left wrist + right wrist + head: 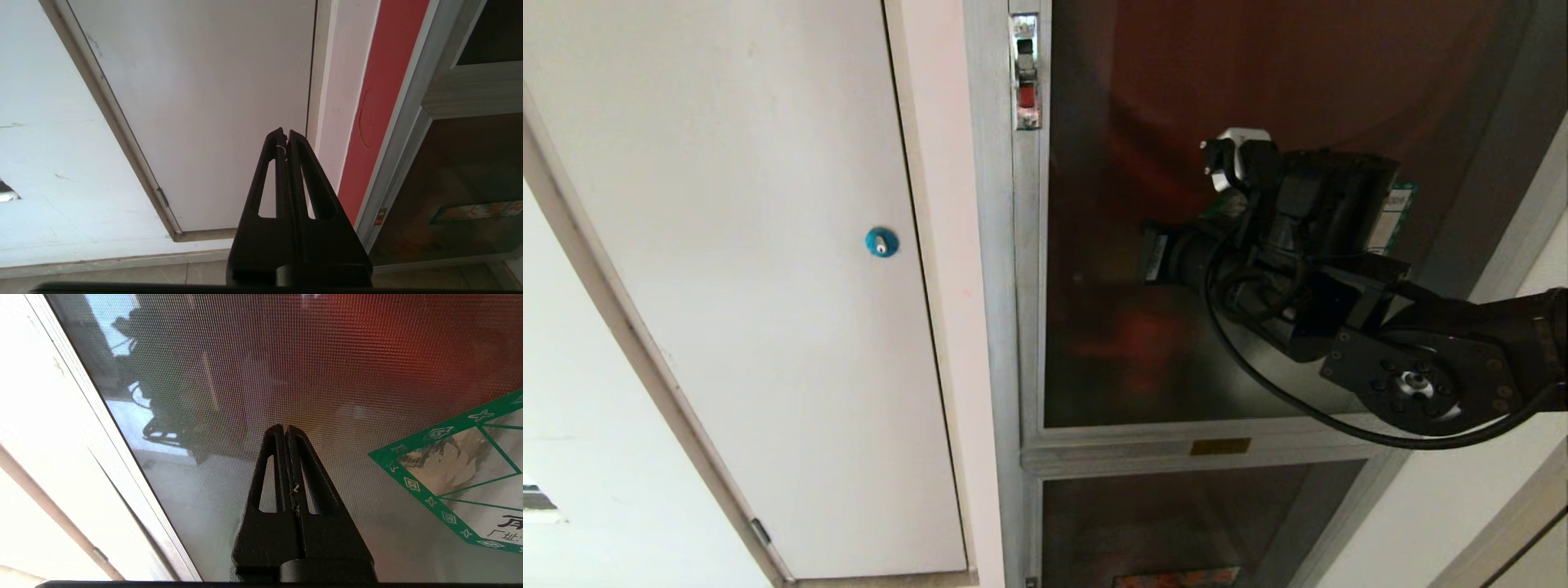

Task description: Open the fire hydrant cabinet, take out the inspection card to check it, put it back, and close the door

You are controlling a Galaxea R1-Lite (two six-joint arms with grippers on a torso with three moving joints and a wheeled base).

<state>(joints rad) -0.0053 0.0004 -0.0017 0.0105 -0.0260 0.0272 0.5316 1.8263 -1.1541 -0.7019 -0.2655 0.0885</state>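
Observation:
The fire hydrant cabinet [1001, 245] is a silver-framed wall unit. Its door [1127, 343], a dark tinted glass panel, lies flat in the frame. A small red-marked latch [1026, 73] sits at the door's upper left edge. My right arm [1290, 245] reaches in front of the glass. In its wrist view the right gripper [286, 428] is shut and empty, tips close to the glass beside the green-edged sticker [461, 469]. The left gripper [286, 132] is shut, parked low and facing the white door. The inspection card is hidden.
A plain white door [768, 286] with a blue round lock [881, 242] stands left of the cabinet. Below the door is a smaller glass panel [1176, 523] with an orange label [476, 212]. The cabinet's red side [384, 102] and tiled floor [122, 277] show low down.

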